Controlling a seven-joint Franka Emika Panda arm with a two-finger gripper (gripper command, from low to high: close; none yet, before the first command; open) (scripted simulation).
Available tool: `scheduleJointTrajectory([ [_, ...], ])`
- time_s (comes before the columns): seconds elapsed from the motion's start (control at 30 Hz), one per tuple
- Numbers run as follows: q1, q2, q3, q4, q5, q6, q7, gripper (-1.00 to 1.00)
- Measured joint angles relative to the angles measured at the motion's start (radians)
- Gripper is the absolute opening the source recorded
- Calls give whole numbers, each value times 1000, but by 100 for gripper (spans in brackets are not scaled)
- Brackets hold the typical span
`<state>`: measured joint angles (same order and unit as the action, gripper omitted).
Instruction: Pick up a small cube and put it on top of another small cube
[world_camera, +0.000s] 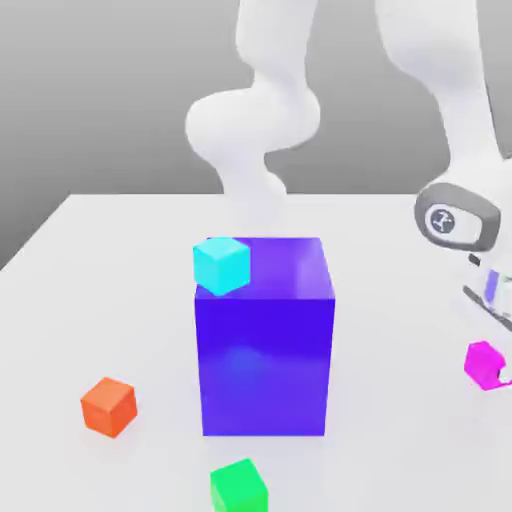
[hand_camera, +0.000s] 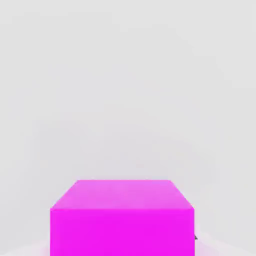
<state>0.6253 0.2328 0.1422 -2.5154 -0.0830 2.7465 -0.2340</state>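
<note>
- Low at the exterior view's right, the magenta cube (world_camera: 483, 365) is seen at bench level, with the end effector (world_camera: 499, 371) closed on it; a pale fingertip (world_camera: 505, 375) is set against its side.
- The opening is narrow, only about as wide as the cube; the other fingertip cannot be made out.
- By the hand view, the same magenta cube is shown very close, its top face and one side face exposed.
- At the exterior view's right edge, the grey-and-white hand (world_camera: 458, 217) is partly cut off by the frame.
- In the middle of the exterior view, a large blue-violet block (world_camera: 265, 365) is stood upright on the bench (world_camera: 390, 300).
- Above it, slightly toward the exterior view's left, a cyan cube (world_camera: 221, 265) is seen against the block's top, near its front left corner.
- Lower left of the frame, an orange cube (world_camera: 109, 407) is placed on the bench, turned at an angle.
- Bottom centre, a green cube (world_camera: 239, 488) is partly cut off by the frame's edge.
</note>
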Motion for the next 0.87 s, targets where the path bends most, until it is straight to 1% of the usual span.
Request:
scheduleJointTrajectory([
  [0.23, -261, 4, -130, 123, 55, -113, -271, -100],
  [0.37, -361, -18, -209, 134, 85, -146, -306, -100],
  [0.5, -436, -50, -282, 118, 114, -165, -290, -100],
  [0.6, -470, -54, -316, 92, 141, -147, -253, -100],
  [0.73, -495, 65, -296, 94, 192, -34, -279, -100],
  [0.77, -499, 83, -291, 95, 199, -17, -284, 100],
  [0.87, -499, 83, -291, 95, 199, -17, -284, 100],
])
